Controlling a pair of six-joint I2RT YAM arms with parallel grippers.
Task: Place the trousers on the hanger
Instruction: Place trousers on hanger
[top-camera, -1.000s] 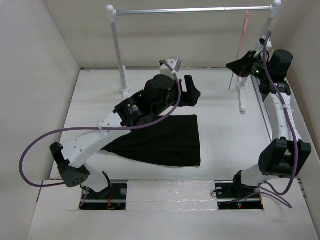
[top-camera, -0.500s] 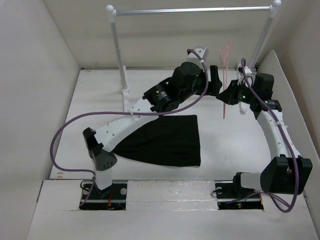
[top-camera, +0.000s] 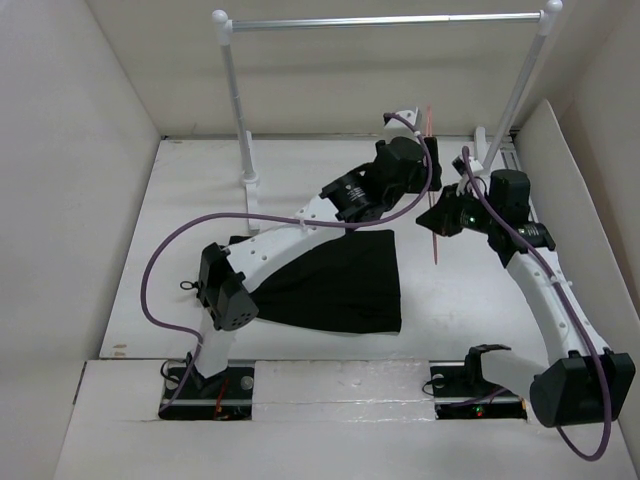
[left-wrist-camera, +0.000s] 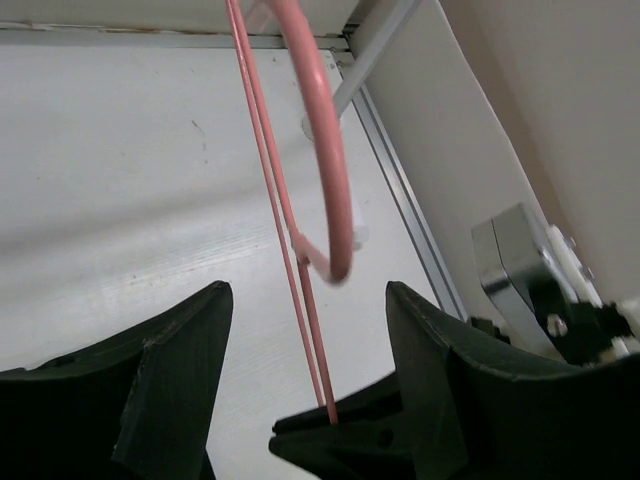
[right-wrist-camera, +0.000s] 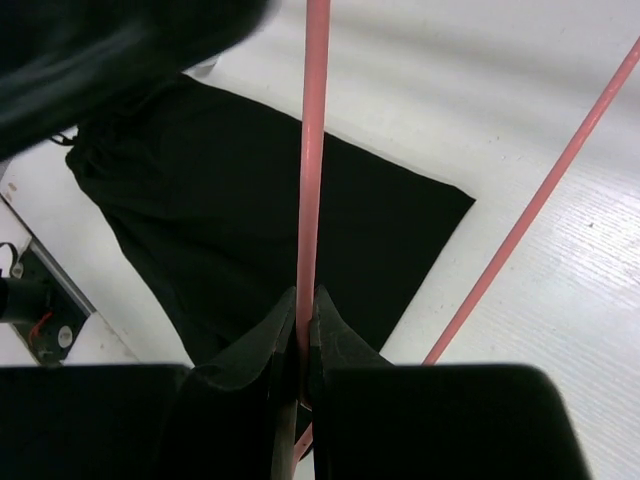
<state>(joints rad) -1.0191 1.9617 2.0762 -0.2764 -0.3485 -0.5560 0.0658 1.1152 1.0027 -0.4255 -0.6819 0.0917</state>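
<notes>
Beneath left arm (top-camera: 285, 238), half-hidden trousers (top-camera: 345, 285)

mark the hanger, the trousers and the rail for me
hanger (left-wrist-camera: 333, 170): left wrist view, on the curve of its hook.
trousers (top-camera: 340, 285): top external view, middle of the flat black fabric.
rail (top-camera: 390, 20): top external view, mid-span of the silver bar.

Bright, even, diffuse light.
Soft shadows lie on the desk (top-camera: 180, 200); the trousers (top-camera: 340, 280) on it read flat black; the hanger (left-wrist-camera: 338, 190) carries faint sheen; left end effector (left-wrist-camera: 303, 300) slightly soft.
</notes>
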